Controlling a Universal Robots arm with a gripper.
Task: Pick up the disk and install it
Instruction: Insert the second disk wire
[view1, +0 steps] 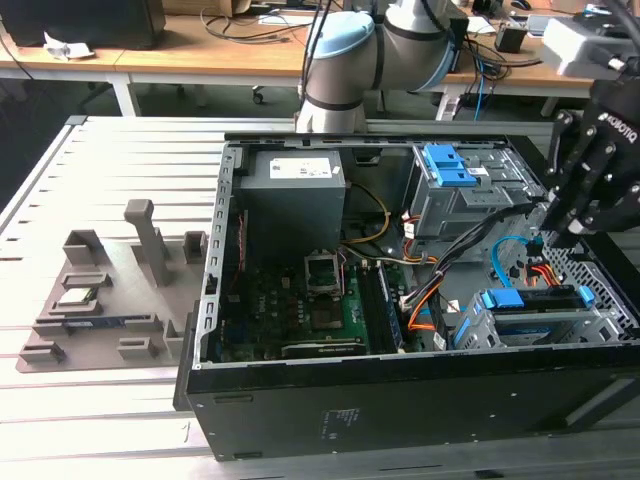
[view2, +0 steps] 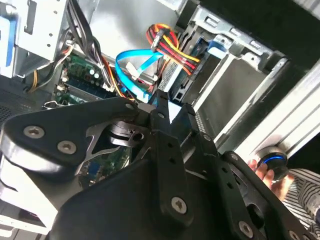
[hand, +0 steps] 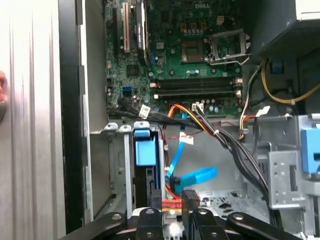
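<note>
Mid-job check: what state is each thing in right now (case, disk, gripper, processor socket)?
Computer case: lying on its side, side panel off, interior open.
Disk: sitting in the drive cage, in its blue carrier.
Gripper: over the open case, close above the disk's cage.
Processor socket: exposed, no cooler on it.
</note>
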